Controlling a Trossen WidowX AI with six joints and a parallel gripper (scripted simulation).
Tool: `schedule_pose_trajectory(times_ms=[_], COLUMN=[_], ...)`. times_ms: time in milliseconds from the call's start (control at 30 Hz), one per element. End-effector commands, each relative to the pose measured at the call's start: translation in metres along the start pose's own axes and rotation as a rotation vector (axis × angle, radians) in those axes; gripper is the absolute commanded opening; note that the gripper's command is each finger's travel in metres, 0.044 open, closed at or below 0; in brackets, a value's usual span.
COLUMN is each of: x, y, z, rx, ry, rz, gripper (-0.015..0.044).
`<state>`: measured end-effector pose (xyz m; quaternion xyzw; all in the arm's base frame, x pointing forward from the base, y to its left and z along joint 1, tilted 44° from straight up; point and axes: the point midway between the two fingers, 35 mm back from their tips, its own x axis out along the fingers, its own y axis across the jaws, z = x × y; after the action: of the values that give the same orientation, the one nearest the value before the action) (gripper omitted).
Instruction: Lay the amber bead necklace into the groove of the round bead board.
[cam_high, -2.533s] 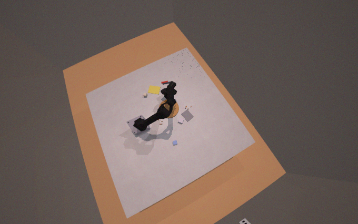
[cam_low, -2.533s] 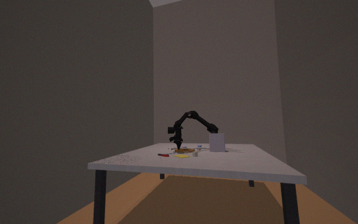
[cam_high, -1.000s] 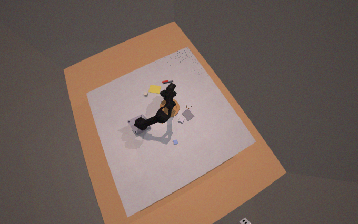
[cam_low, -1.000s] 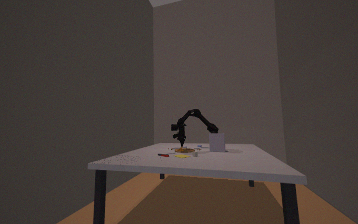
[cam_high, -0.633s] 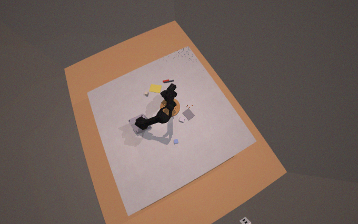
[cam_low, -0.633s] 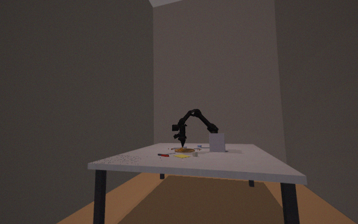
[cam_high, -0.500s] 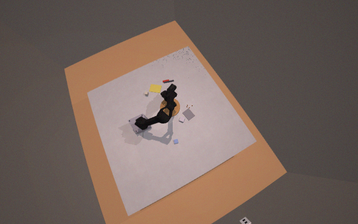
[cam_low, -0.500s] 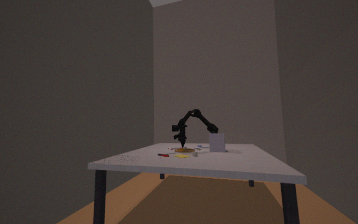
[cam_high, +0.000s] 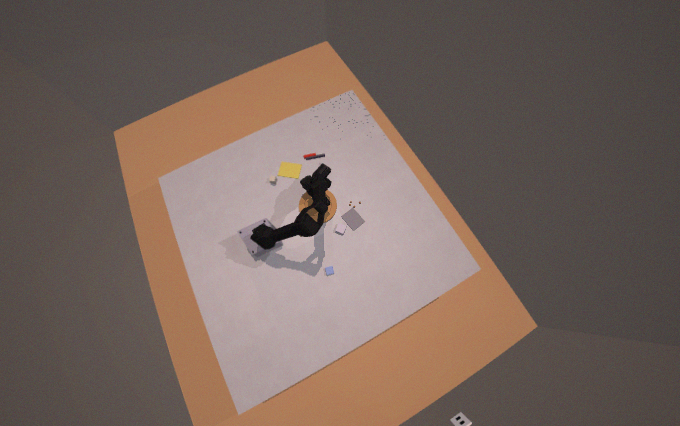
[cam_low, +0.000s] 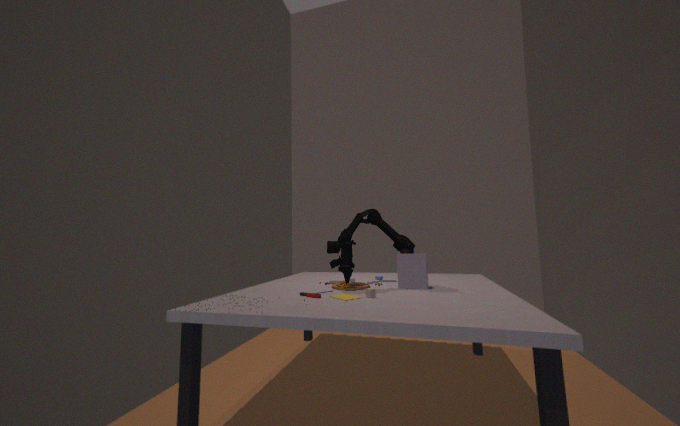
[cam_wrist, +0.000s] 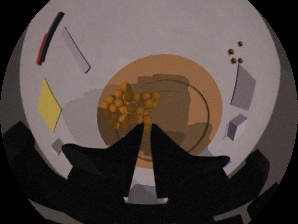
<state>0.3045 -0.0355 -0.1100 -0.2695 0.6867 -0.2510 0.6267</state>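
Note:
The round bead board (cam_high: 332, 212) (cam_wrist: 207, 85) is a flat orange-brown disc with a thin dark ring groove (cam_wrist: 208, 114). The amber bead necklace (cam_wrist: 131, 107) lies bunched in a heap on the left part of the board in the wrist view, not along the visible right side of the groove. My gripper (cam_wrist: 147, 126) (cam_low: 347, 282) is low over the board, pointing down, shut on a bead at the heap's right edge. The fingers hide part of the board's near side. In the top view the arm covers the heap and the fingertips.
Around the board lie a yellow sheet (cam_high: 290, 170) (cam_wrist: 48, 105), a small pale block (cam_high: 272, 180), a red and black pen-like item (cam_high: 310, 156) (cam_wrist: 44, 47), a grey square (cam_high: 353, 219) (cam_wrist: 243, 87), a whitish block (cam_high: 340, 229), a blue block (cam_high: 329, 270) and several small brown beads (cam_wrist: 234, 60).

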Motion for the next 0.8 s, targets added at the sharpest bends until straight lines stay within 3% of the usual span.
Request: schedule_pose_trajectory(times_ms=[0, 100, 667, 767], x=[0.005, 0.005, -0.008, -0.017], y=[-0.001, -0.001, 0.0, 0.0], z=[-0.003, -0.003, -0.001, -0.002], rx=[-0.005, -0.005, -0.003, -0.004], ry=[0.009, 0.009, 0.005, 0.007], rz=[-0.006, -0.006, -0.002, -0.003], gripper=[0.0, 0.0, 0.044, 0.044])
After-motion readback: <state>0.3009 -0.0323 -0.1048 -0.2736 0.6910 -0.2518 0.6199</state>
